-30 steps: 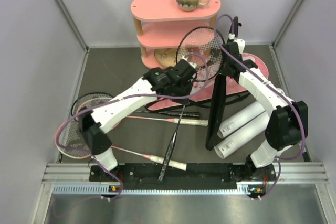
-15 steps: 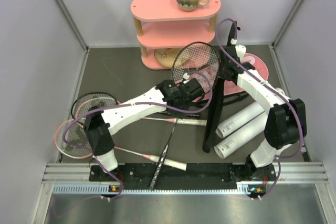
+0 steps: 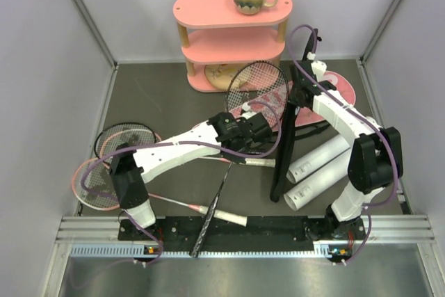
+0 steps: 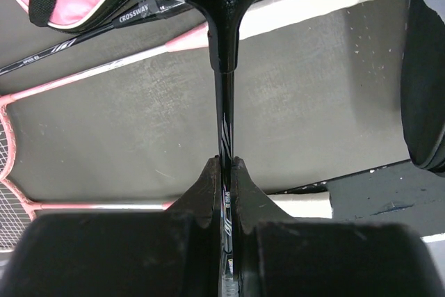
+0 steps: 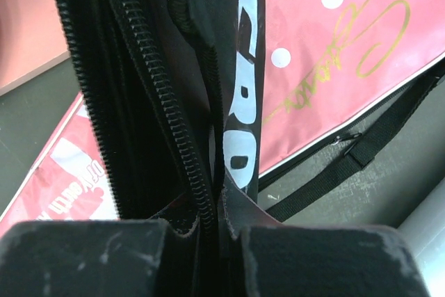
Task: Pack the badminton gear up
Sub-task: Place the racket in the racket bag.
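Shaft of the black racket [image 4: 224,102] is clamped in the left end effector [image 4: 224,166]; its head lies just left of the black bag [image 3: 284,151], pinched upright by the right end effector [image 5: 212,203].

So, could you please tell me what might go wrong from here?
The left jaws pinch only the thin shaft of the black racket, so it could twist or slip. The right jaws hold the black bag up by a narrow edge beside its zip; that edge might pull free and the bag drop. The racket head sits near the pink shelf and may clip it.
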### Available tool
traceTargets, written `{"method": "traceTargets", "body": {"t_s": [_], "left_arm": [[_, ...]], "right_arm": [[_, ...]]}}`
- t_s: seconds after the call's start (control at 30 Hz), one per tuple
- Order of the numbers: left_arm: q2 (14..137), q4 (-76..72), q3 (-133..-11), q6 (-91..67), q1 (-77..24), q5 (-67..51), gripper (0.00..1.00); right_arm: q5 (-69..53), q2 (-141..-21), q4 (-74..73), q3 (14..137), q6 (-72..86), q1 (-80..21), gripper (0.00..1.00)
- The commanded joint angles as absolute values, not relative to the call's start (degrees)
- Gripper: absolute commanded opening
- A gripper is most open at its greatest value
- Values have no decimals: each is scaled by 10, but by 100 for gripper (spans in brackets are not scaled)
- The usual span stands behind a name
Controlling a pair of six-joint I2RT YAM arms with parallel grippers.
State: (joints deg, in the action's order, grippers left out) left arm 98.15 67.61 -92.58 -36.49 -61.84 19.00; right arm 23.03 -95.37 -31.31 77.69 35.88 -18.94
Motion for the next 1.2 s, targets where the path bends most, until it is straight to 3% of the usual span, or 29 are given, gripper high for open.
{"method": "traceTargets", "body": {"t_s": [0.0, 0.27, 0.53, 0.67, 0.83, 0.93, 1.07, 1.17], "left_arm": [[1003, 692, -945, -380, -628, 208, 0], [1055, 735, -980, -385, -639, 233, 0], [1013, 686, -956, -373, -636, 225, 0], [938, 536, -871, -291, -594, -18, 0], [824, 414, -771, -252, -486, -244, 0], [789, 348, -737, -253, -454, -353, 0], [773, 185, -673, -347, -440, -494, 0], [774, -58, -615, -474, -441, -575, 0]], "right_arm": [[249, -963, -333, 810, 388, -186, 0], [246, -953, -354, 824, 406, -187, 0], [213, -933, -339, 816, 383, -183, 0], [129, -929, -302, 796, 330, -169, 0], [-74, -880, -163, 695, 281, -104, 0], [-125, -877, -158, 687, 266, -87, 0], [-151, -874, -151, 679, 265, -85, 0], [-168, -871, -138, 671, 271, -84, 0]]}}
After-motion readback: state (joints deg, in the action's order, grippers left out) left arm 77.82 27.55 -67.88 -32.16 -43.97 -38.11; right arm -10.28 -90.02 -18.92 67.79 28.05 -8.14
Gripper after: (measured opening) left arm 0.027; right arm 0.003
